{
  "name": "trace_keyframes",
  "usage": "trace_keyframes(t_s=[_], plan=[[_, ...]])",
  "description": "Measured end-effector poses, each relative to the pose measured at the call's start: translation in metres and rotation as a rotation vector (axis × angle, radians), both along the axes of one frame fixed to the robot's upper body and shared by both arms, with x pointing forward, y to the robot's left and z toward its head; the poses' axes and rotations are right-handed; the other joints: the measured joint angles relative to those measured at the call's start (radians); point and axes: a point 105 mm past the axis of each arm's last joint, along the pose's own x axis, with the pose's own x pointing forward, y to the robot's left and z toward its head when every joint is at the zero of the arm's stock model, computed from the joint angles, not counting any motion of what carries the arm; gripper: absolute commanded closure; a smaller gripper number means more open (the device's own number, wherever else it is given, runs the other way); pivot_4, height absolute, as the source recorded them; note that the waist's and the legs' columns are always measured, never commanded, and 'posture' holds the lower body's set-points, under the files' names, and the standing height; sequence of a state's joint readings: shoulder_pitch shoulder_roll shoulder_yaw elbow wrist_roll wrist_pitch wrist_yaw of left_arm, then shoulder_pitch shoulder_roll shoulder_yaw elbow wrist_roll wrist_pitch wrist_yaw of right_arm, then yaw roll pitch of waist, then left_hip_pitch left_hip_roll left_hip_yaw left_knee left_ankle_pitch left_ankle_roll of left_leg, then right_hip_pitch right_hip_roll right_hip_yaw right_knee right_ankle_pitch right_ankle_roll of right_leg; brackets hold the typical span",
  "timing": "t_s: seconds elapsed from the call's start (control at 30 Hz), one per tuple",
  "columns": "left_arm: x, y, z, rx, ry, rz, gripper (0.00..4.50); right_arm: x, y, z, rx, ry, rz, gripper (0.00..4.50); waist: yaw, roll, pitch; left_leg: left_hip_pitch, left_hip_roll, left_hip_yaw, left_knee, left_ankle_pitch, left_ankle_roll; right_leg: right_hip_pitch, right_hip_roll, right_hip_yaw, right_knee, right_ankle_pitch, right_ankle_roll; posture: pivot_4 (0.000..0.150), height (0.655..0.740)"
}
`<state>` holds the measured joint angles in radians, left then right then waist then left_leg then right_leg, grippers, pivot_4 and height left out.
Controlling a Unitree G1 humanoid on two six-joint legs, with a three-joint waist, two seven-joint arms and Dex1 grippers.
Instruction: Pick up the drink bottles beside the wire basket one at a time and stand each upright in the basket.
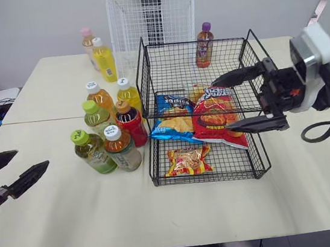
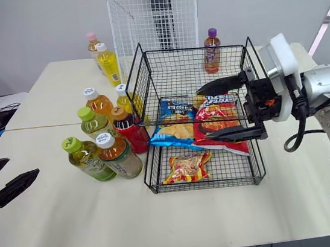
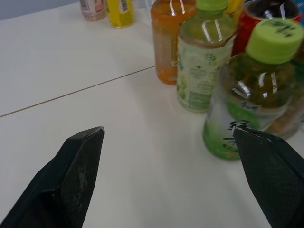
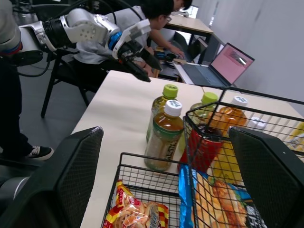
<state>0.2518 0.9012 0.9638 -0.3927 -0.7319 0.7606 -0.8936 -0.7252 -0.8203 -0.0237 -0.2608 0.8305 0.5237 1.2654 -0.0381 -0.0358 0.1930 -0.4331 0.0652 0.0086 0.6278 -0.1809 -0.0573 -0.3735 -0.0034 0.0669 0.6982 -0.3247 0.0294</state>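
Observation:
Several drink bottles stand in a cluster left of the black wire basket (image 1: 208,177): a green-capped tea (image 1: 89,150), a white-capped amber tea (image 1: 119,146), a red bottle (image 1: 129,122), and orange and yellow ones behind. A purple-capped bottle (image 1: 204,45) stands at the basket's far side; I cannot tell whether it is inside. My left gripper (image 1: 14,168) is open and empty near the table's front left, apart from the green-capped tea (image 3: 247,95). My right gripper (image 1: 222,105) hangs open and empty over the basket's right half.
Snack bags lie in the basket: a red one (image 1: 216,120), a blue one (image 1: 170,116), a small one (image 1: 188,160). A yellow bottle (image 1: 105,59) and a pink-capped bottle (image 1: 87,43) stand far left beside a white wire panel (image 1: 151,15). A person (image 4: 142,19) sits beyond the table.

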Motion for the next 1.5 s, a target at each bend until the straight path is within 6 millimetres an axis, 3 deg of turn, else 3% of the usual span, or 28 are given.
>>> trace_keyframes(t_s=[0.1, 0.2, 0.33, 0.6, 1.07, 1.17, 1.43, 1.5], plan=[[-0.003, -0.022, 0.007, -0.046, -0.036, -0.005, 0.01, 0.004, 0.0, -0.003, 0.003, 0.0, -0.001, 0.0, 0.003, 0.0, 0.0, 0.001, 0.0, 0.0, 0.001, 0.0, 0.0, 0.001, 0.001, 0.0, 0.0, 0.0, 0.0, 0.15, 0.736], [0.004, -0.034, 0.016, -0.099, -0.147, 0.061, 0.01, 0.007, 0.002, -0.005, 0.009, -0.005, 0.003, 0.0, 0.005, 0.0, 0.0, 0.001, -0.001, 0.0, 0.001, 0.0, 0.0, 0.002, 0.002, 0.001, 0.001, 0.0, 0.0, 0.15, 0.736], [0.017, -0.06, 0.012, -0.135, -0.218, 0.103, 0.01, 0.007, 0.002, -0.006, 0.0, -0.009, 0.009, 0.0, 0.006, 0.0, 0.0, 0.001, -0.002, 0.0, 0.001, 0.0, 0.0, 0.002, 0.004, 0.002, 0.0, 0.001, 0.001, 0.15, 0.736], [0.043, -0.075, -0.009, -0.142, -0.225, 0.267, 0.01, 0.007, 0.001, -0.003, -0.007, -0.013, 0.005, 0.0, 0.006, 0.0, 0.0, 0.001, -0.004, 0.0, 0.001, 0.0, 0.0, 0.002, 0.009, 0.003, 0.0, 0.001, 0.001, 0.15, 0.736], [0.058, -0.084, -0.022, -0.068, -0.196, 0.256, 0.01, 0.008, 0.003, 0.0, -0.017, -0.001, -0.019, 0.0, 0.006, 0.0, 0.0, 0.001, -0.003, 0.0, 0.001, 0.0, 0.0, 0.001, 0.01, 0.003, 0.0, 0.001, 0.0, 0.15, 0.736], [0.061, -0.088, -0.027, -0.075, -0.182, 0.246, 0.62, 0.009, 0.003, 0.0, -0.018, 0.005, -0.025, 0.0, 0.006, 0.0, 0.0, 0.001, -0.003, 0.0, 0.001, 0.0, 0.0, 0.001, 0.01, 0.003, 0.0, 0.001, 0.0, 0.15, 0.736], [0.062, -0.088, -0.026, -0.077, -0.196, 0.251, 3.11, 0.009, 0.003, 0.001, -0.015, 0.002, -0.033, 0.0, 0.006, 0.0, 0.0, 0.001, -0.003, 0.0, 0.001, 0.0, 0.0, 0.001, 0.01, 0.003, 0.0, 0.001, 0.0, 0.15, 0.736], [0.062, -0.088, -0.026, -0.08, -0.202, 0.255, 3.12, 0.009, 0.003, 0.001, -0.015, 0.002, -0.033, 0.0, 0.006, 0.0, 0.0, 0.001, -0.003, 0.0, 0.001, 0.0, 0.0, 0.001, 0.01, 0.003, 0.0, 0.001, 0.0, 0.15, 0.736]])
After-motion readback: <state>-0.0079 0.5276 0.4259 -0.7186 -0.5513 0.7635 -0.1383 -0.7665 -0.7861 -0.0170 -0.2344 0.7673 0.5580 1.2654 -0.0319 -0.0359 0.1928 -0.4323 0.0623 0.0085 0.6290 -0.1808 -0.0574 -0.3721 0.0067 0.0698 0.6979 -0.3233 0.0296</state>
